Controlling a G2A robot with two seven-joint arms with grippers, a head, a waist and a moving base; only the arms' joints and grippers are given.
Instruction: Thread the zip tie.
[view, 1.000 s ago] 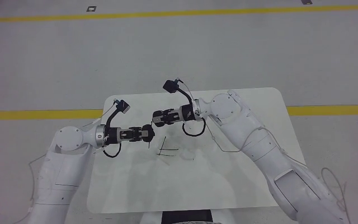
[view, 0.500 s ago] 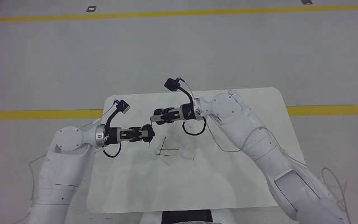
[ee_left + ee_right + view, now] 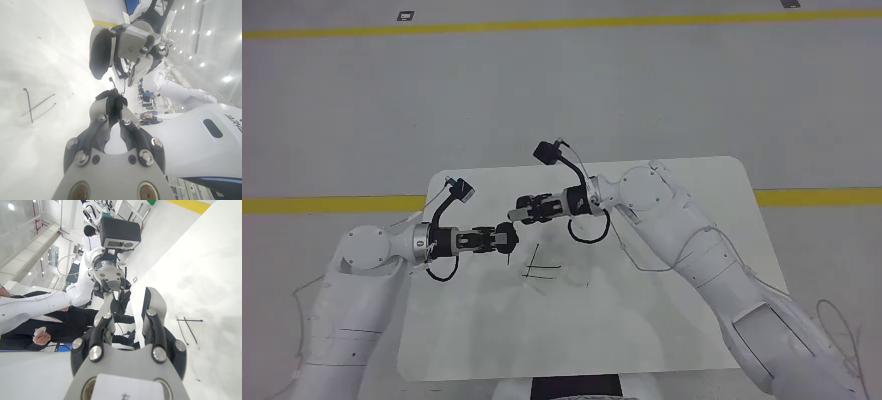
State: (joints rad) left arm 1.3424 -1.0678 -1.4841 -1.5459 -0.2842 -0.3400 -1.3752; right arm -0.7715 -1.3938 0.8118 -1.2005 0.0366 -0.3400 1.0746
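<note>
Inside left claw (image 3: pixel 114 97), zip tie (image 3: pixel 110 78).

Black zip ties (image 3: pixel 542 268), white table (image 3: pixel 662 330)

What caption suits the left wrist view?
Left tool pinches a zip tie facing the open right tool; three more ties lie on the table.

Loose zip ties (image 3: pixel 539 268) lie crossed on the surface (image 3: pixel 672 330). Just beyond them to the left, the left gripper (image 3: pixel 511 237), clamped on a zip tie (image 3: pixel 112 81), and the right gripper (image 3: pixel 519 212), jaws apart, hang tip to tip, barring passage there. Bare surface runs from the loose zip ties to the near edge.
</note>
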